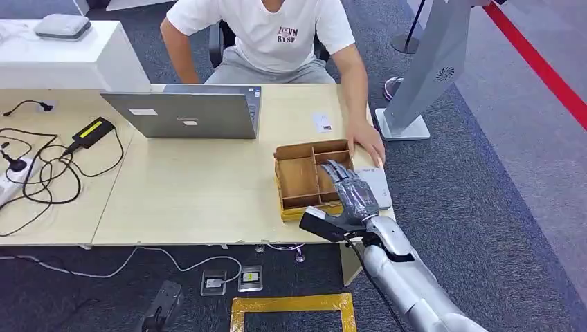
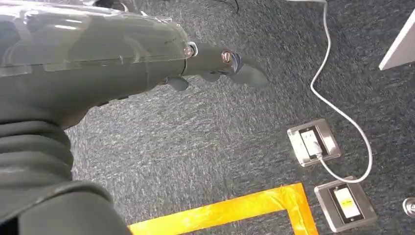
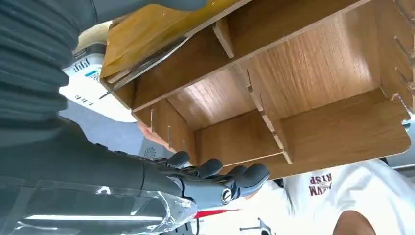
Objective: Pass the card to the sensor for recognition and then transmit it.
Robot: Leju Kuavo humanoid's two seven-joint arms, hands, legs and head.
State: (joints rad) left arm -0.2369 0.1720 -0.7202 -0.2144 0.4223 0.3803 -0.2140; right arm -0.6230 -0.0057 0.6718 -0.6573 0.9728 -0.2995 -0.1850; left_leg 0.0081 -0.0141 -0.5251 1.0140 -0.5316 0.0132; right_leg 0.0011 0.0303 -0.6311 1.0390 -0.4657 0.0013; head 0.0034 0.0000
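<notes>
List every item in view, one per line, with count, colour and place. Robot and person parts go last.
Wooden box: one, brown, divided into compartments, near table's right end.
Laptop: one, grey, open, table's far side.
Card: one, white, on table beyond the box.
White device: one, right of the box at the table edge.
Power adapter: one, black with yellow label, table's left part.
Cables: black, looped at table's left.
Floor sockets: two, silver, on carpet.
Yellow tape: one outline on floor.
Person's hand: one, resting beside the box.
Right hand: one, grey, fingers spread over the box.
Left hand: one, grey, above the carpet.
</notes>
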